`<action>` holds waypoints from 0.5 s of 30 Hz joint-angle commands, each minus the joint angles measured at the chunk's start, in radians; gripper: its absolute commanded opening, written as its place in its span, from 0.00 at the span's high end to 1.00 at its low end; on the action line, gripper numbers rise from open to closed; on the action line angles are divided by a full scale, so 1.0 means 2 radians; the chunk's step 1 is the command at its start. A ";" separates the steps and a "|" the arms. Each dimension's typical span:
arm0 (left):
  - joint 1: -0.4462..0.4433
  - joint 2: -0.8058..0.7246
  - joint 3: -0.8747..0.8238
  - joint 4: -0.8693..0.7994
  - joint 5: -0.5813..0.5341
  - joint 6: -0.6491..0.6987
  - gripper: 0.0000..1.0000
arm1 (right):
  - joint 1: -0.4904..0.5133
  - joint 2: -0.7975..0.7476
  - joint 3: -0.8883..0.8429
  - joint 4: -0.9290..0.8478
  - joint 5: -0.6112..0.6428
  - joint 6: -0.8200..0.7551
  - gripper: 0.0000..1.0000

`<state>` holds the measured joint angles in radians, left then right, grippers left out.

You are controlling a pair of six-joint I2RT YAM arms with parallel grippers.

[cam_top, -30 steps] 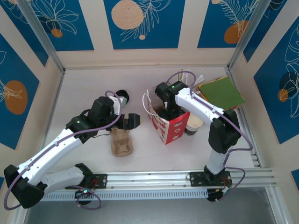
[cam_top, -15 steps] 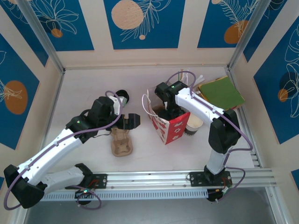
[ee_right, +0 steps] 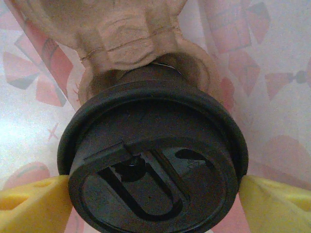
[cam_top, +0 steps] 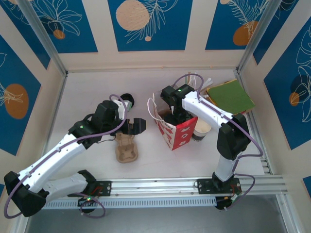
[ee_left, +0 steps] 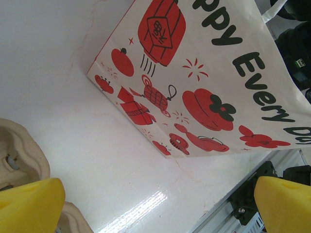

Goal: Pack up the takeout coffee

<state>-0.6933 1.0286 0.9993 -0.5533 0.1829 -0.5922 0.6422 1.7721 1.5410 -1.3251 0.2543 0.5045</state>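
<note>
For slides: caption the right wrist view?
Yellow fingers flank the black-lidded takeout coffee, seated in a pulp carrier inside the bag.

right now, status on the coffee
Left gripper open beside bag. Right gripper astride coffee, grip unclear. Coffee in bag, seated in carrier. Nothing in the way.
</note>
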 commanded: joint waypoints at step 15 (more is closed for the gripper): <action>0.004 -0.004 -0.003 0.005 -0.002 0.010 0.00 | 0.006 -0.003 0.006 -0.016 0.001 0.013 0.11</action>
<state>-0.6930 1.0286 0.9993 -0.5533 0.1829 -0.5926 0.6479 1.7721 1.5429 -1.3277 0.2577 0.5102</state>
